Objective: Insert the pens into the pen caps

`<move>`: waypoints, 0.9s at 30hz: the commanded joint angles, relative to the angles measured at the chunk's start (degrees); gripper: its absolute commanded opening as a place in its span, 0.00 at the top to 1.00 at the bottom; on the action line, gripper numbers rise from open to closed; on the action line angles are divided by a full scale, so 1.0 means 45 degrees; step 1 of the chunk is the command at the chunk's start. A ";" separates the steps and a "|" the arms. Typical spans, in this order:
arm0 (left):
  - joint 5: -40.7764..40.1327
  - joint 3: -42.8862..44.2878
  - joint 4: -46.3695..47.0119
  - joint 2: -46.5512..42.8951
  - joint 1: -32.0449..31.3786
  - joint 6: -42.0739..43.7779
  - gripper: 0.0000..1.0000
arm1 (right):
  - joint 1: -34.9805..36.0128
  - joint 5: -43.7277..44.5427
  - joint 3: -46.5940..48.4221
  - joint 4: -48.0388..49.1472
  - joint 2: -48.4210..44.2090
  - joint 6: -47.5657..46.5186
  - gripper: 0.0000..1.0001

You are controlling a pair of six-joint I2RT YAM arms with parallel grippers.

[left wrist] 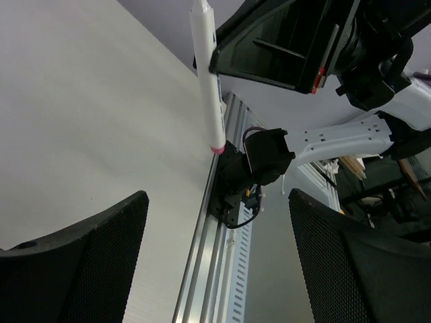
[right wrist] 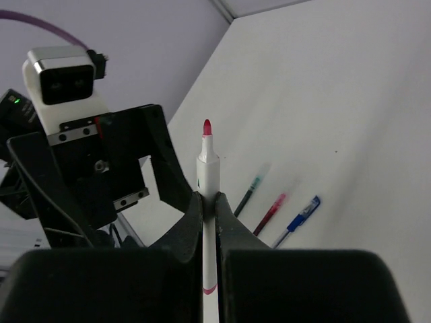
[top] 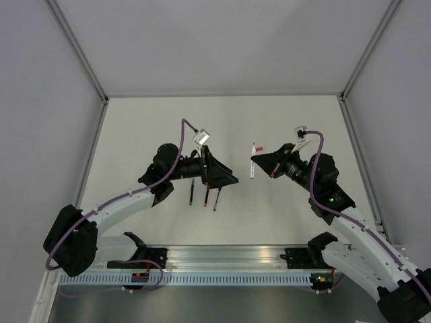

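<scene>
My right gripper (right wrist: 208, 200) is shut on the white pen (right wrist: 209, 171), whose red tip points up and away. From above, that pen (top: 252, 165) hangs over the table in the right gripper (top: 256, 161). My left gripper (top: 225, 176) faces it from the left, open and holding nothing. In the left wrist view the white pen (left wrist: 207, 74) hangs well beyond the two wide-apart fingers (left wrist: 81, 262). A dark green pen (right wrist: 250, 193), a red pen (right wrist: 271, 212) and a blue pen (right wrist: 300, 218) lie side by side on the table. Separate pen caps are too small to make out.
The three lying pens (top: 205, 195) are under the left arm's wrist, near the aluminium rail (top: 229, 259) at the table's front. White walls with metal posts (top: 87, 67) enclose the white table (top: 283, 121) on three sides.
</scene>
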 commanded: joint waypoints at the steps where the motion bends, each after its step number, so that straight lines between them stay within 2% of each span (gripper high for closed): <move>1: 0.0892 0.1396 0.1333 0.0722 -0.0610 -0.0212 0.11 | 0.0379 -0.0468 -0.0413 0.2214 -0.0489 0.1115 1.00; 4: 0.0386 0.1984 0.0649 0.1153 -0.0983 0.0199 0.11 | 0.0438 -0.0467 -0.0804 0.2742 -0.0647 0.1350 1.00; 9: 0.0170 0.2512 0.0628 0.1914 -0.1179 0.0179 0.14 | 0.0497 -0.0702 -0.1194 0.3251 -0.0783 0.1624 1.00; 18: 0.0092 0.3353 0.0999 0.3419 -0.2057 0.0199 0.28 | 0.0517 -0.0487 -0.1430 0.3388 -0.1232 0.1761 1.00; 19: 0.0111 0.3411 0.1038 0.3497 -0.2097 0.0199 0.32 | 0.0517 -0.0507 -0.1430 0.3389 -0.1272 0.1761 1.00; 22: 0.0072 0.3431 0.1174 0.3556 -0.2136 0.0141 0.50 | 0.0517 -0.0526 -0.1430 0.3291 -0.1272 0.1683 1.00; 23: -0.0005 0.3412 0.1175 0.3537 -0.2136 0.0141 0.61 | 0.0517 -0.0526 -0.1469 0.3310 -0.1253 0.1683 1.00; 27: -0.0104 0.3373 0.1116 0.3342 -0.2136 0.0160 0.84 | 0.0517 -0.0507 -0.1586 0.3350 -0.1233 0.1683 1.00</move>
